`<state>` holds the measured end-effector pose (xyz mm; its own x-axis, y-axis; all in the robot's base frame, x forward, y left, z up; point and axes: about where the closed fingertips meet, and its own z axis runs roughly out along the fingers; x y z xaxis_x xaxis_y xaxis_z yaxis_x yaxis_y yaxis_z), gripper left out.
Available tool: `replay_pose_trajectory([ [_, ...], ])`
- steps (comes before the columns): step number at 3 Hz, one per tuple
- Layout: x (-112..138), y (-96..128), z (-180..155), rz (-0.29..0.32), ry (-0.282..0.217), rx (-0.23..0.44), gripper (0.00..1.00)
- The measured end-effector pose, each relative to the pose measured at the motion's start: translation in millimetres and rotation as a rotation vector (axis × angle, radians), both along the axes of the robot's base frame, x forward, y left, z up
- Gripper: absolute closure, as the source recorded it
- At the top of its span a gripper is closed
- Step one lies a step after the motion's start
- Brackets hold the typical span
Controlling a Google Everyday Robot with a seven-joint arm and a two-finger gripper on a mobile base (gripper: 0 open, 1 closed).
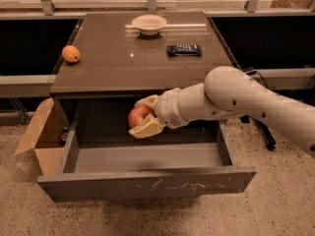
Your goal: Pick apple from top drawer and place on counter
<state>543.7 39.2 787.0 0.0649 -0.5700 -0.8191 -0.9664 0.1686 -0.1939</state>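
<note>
The red apple is held in my gripper, whose pale fingers close around it from above and below. It hangs above the open top drawer, just under the front edge of the dark brown counter. My white arm reaches in from the right. The drawer floor below is bare grey, and its front panel shows pale scratches.
On the counter are an orange fruit at the left edge, a white bowl at the back and a dark flat packet at the right. An open cardboard box stands on the floor left of the drawer.
</note>
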Motion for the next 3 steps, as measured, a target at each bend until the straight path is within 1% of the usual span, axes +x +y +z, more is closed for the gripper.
replay_pose_trajectory([
  [1,16,6,52,0.007,-0.047,-0.016,1.0],
  [2,54,18,109,0.017,-0.085,0.01,1.0],
  [3,100,36,126,0.007,-0.082,0.072,1.0],
])
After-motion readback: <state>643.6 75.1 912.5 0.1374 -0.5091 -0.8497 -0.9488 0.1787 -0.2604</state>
